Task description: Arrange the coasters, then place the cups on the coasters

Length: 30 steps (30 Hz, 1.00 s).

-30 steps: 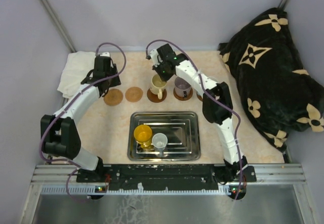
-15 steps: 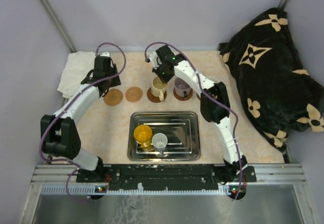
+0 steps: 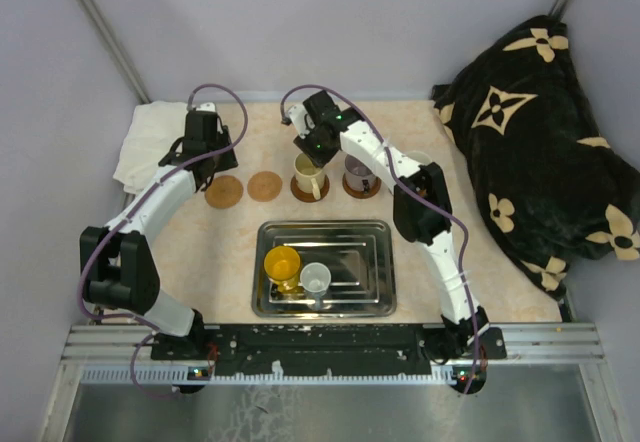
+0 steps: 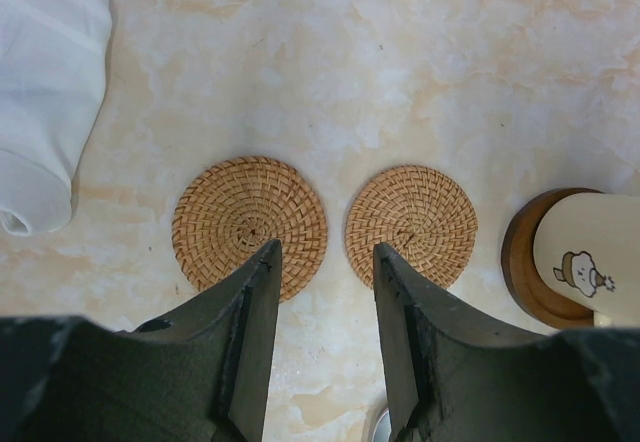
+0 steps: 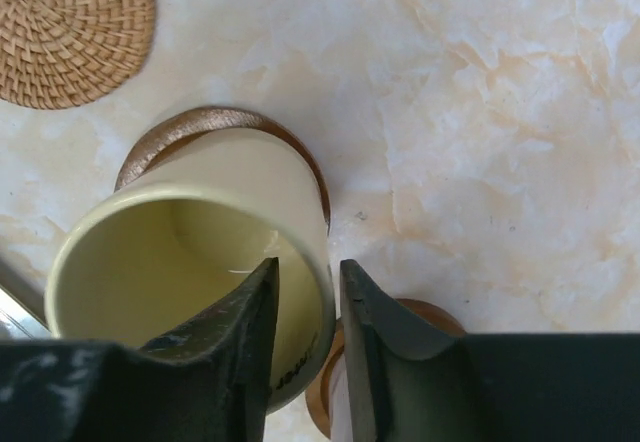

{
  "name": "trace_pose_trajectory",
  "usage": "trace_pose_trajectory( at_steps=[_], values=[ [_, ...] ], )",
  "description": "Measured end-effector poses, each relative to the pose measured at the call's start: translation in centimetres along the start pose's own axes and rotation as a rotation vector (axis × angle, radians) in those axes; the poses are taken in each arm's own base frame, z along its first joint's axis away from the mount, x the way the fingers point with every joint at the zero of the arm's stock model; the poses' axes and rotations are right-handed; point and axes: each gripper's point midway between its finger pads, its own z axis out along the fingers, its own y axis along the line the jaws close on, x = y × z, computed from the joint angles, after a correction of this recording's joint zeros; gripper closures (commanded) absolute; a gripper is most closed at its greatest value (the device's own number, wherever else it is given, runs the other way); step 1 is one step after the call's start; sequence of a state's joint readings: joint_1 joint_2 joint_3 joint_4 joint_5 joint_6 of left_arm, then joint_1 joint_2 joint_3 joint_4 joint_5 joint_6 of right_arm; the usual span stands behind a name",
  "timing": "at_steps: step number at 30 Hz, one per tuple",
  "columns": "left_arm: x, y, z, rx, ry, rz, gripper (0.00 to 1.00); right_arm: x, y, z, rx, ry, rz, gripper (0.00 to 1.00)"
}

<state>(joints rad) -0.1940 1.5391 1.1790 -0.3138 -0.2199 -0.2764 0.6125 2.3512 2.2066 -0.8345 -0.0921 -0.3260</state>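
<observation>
**Right tool** [image 5: 307, 265]: astride the rim of the cream cup [image 5: 240, 177], one finger inside and one outside. The gap is narrow. You cannot tell whether the pads press the wall or stand just off it.

**Cream cup:** upright on a dark wooden coaster [image 5: 200, 120], mid-row at the far side of the bench [image 4: 400, 62].

**Purplish-grey cup** [image 3: 358, 169]: just right of the cream cup, on a coaster of its own.

**Left tool** [image 4: 325, 252]: spread, nothing between its fingers, hovering above the woven coasters.

**Woven coasters** [image 4: 249, 224] [image 4: 411, 225]: two, side by side, both bare, left of the cream cup.

**Tray** [image 3: 360, 262]: near centre. It holds the yellow cup [image 3: 282, 262] and the grey-white cup [image 3: 316, 279], close together.

**Step in hand (judged):** seating the cream cup, which looks done.

**Next move (judged):** clear the rim and lift the right tool straight up so you don't tip the cup. Then fetch a tray cup for a bare woven coaster.
</observation>
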Motion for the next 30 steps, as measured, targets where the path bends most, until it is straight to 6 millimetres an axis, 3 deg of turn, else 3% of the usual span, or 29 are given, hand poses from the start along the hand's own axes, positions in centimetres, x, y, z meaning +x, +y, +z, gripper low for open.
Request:
trace_pose_trajectory(
  at_steps=[4,9,20,30],
  values=[
    [0.0,0.0,0.0,0.000,0.001,0.000,0.51,-0.7,1.1,0.1,0.001,-0.010,-0.025,0.47],
    [0.3,0.0,0.3,-0.002,0.009,0.001,0.51,-1.2,1.7,0.2,0.032,-0.013,-0.050,0.43],
    [0.3,0.0,0.3,-0.001,0.011,0.001,0.51,-1.4,0.0,-0.2,0.150,-0.005,-0.033,0.32],
    [0.4,-0.2,0.3,0.010,0.014,-0.007,0.51,-3.9,-0.4,-4.1,0.245,-0.068,-0.033,0.28]
  ],
)
